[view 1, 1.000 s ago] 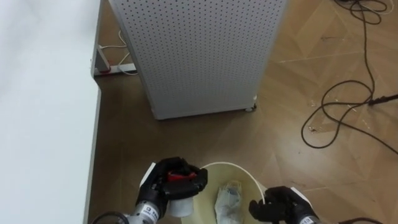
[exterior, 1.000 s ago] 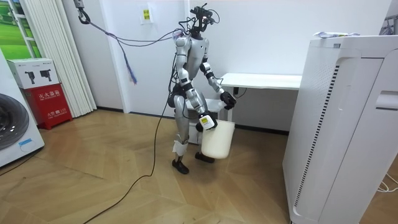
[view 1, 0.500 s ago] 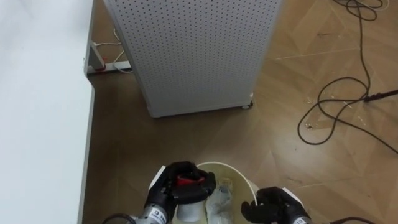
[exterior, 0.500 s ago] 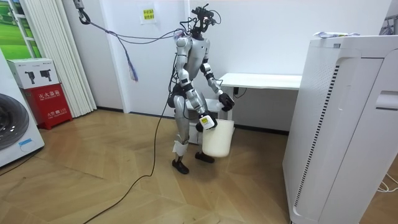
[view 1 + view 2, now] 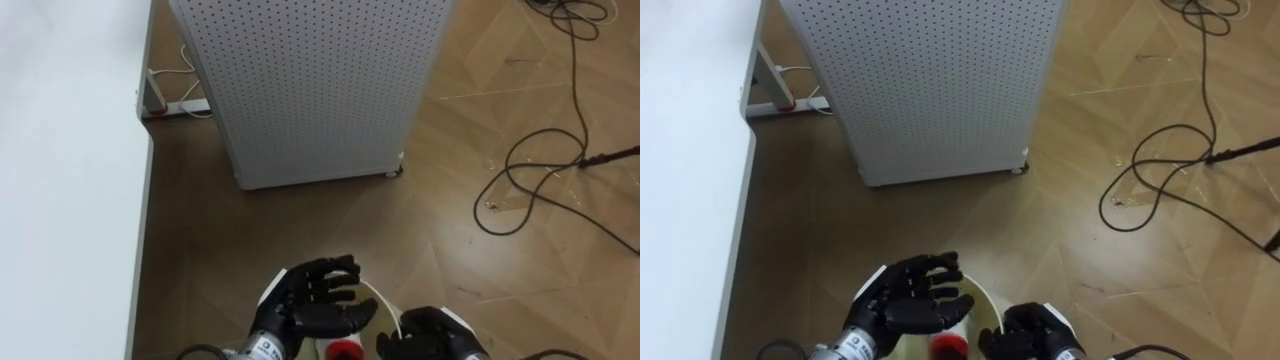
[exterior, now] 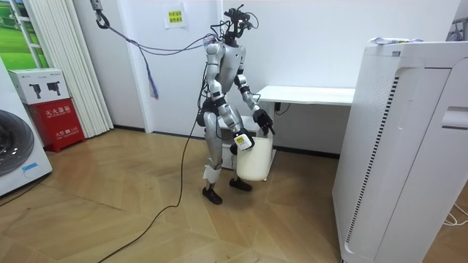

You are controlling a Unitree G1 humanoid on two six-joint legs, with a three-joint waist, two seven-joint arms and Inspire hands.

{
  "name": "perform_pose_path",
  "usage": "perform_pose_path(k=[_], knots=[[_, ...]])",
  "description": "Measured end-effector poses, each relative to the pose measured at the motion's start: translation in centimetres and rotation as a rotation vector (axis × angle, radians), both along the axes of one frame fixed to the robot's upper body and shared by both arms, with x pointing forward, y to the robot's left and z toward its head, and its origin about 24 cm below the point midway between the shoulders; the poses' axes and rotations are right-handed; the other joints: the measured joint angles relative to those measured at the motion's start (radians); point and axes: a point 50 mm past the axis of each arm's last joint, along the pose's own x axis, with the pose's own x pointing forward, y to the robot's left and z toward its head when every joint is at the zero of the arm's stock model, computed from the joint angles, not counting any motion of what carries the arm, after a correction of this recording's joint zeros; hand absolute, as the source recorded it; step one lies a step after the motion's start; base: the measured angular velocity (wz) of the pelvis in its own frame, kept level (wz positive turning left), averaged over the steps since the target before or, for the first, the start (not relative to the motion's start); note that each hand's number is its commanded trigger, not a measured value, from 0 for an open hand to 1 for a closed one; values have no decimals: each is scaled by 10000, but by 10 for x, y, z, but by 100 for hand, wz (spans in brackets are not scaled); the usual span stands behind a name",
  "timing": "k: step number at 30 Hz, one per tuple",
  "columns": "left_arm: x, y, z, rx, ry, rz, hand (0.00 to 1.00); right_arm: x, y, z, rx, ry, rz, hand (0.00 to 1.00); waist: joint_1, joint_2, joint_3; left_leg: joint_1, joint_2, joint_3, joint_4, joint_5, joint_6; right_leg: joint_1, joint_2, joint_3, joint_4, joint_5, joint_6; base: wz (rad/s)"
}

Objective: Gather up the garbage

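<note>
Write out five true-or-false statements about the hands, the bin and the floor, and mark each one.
1. The left hand is open, fingers spread above the bin. True.
2. The left hand grips the red-capped item. False: the item sits just below the open hand, at the bin's mouth.
3. A white perforated panel stands on the floor ahead. True.
4. The cables lie on the robot's left. False: they lie on its right.
5. The right hand is curled at the bin's rim. True.
</note>
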Motion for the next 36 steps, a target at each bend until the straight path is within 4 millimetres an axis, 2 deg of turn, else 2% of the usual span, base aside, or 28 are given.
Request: perform_pose_path(k=[7,12,18,23,28,30,31,33,35,36], knots=[[-4,-8,-1,-168,73,-415,0,-4,-2,-5,-80,263,-126,100,-10,-32,19,1,0,18,-16,-1,0,0,5,17,-21,0,-1,0],[-4,-7,-2,-141,62,-529,0,-5,-4,-6,-132,327,-180,100,-7,-32,22,73,18,28,0,-2,0,85,-3,-13,-20,7,-12,-1],[-2,8,-2,249,-61,-523,0,-8,-9,-8,-192,507,-332,100,10,-23,44,599,33,103,-219,-3,-10,556,33,15,-267,8,-14,-3],[6,19,18,200,-1085,-350,0,-8,-25,-5,-67,365,-904,100,-16,-7,35,850,-23,70,-340,-8,-13,1018,17,-200,-607,55,-6,11],[0,35,33,486,-2071,103,0,-16,-33,-2,20,-86,-1053,100,-31,-18,4,1477,-63,69,-485,-126,-67,1823,44,-266,-1125,67,33,4],[-5,41,39,461,-2405,482,0,-26,-34,-4,149,-267,-1105,100,-48,-17,-44,1872,-79,72,-514,-219,-106,2308,85,-286,-1442,78,40,7],[-9,45,41,490,-2532,691,0,-34,-34,-7,211,-212,-1157,100,-59,-32,-180,2133,-119,74,-626,-240,-128,2615,92,-288,-1634,82,46,12],[-10,48,44,615,-2691,833,0,-43,-35,-10,274,-129,-1258,100,-131,-5,-255,2619,-207,19,-810,-256,-154,3155,88,-324,-1889,82,46,13],[-17,56,47,834,-2916,1245,0,-50,-34,-12,373,-119,-1289,100,-203,0,-405,3167,-234,-11,-956,-307,-230,3741,88,-282,-2150,84,38,-2],[-20,58,49,858,-2991,1342,0,-51,-33,-11,405,-155,-1280,100,-242,-6,-416,3278,-235,-11,-958,-321,-250,3867,87,-284,-2185,86,36,-8]])
